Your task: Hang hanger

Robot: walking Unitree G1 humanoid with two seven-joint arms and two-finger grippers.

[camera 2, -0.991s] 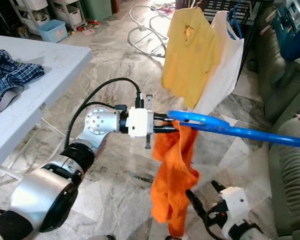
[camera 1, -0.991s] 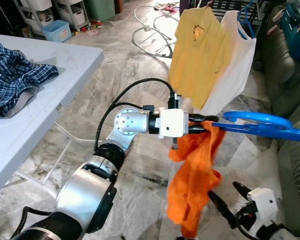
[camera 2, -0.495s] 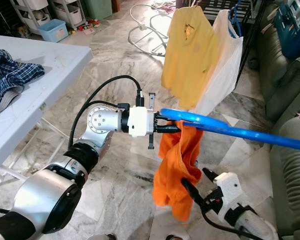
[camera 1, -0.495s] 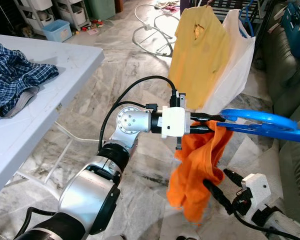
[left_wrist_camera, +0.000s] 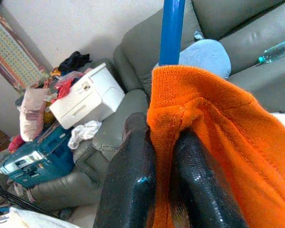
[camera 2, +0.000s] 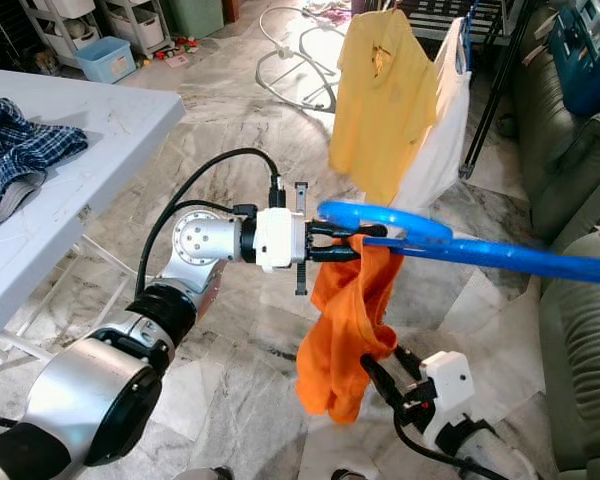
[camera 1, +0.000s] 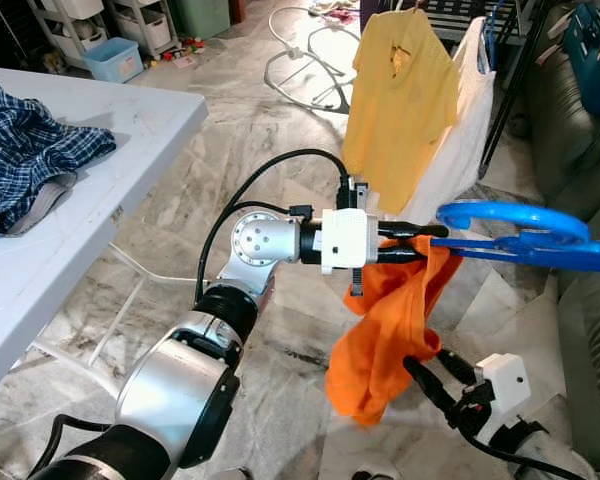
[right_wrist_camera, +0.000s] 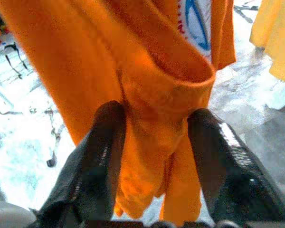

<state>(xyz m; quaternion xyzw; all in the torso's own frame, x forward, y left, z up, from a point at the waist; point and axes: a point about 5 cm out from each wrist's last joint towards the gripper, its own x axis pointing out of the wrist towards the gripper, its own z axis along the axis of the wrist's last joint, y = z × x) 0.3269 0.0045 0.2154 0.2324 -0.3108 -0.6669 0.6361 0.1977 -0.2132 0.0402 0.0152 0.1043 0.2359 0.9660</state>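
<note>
In the left eye view, the left hand (camera 1: 412,242) reaches out to the right at mid-height, its two black fingers pinched together on the top fold of an orange fabric shirt (camera 1: 385,335) and the near end of a bright blue plastic hanger (camera 1: 510,225). The hanger runs off to the right, and the shirt hangs below it. Far behind, a yellow shirt (camera 1: 395,95) hangs beside a white garment (camera 1: 460,150). At the left, a white bench (camera 1: 100,140) carries a crumpled blue plaid cloth (camera 1: 30,150).

In the right eye view, the right hand (camera 2: 390,375) sits low and near, its fingers spread to either side of the orange shirt's lower hem.

In the left wrist view, both black fingers (left_wrist_camera: 133,190) squeeze a bunched orange fold, with the blue hanger bar rising beyond it before a grey sofa (left_wrist_camera: 133,109).

In the right wrist view, the two fingers (right_wrist_camera: 102,156) stand apart with orange cloth hanging between them, touching both.
</note>
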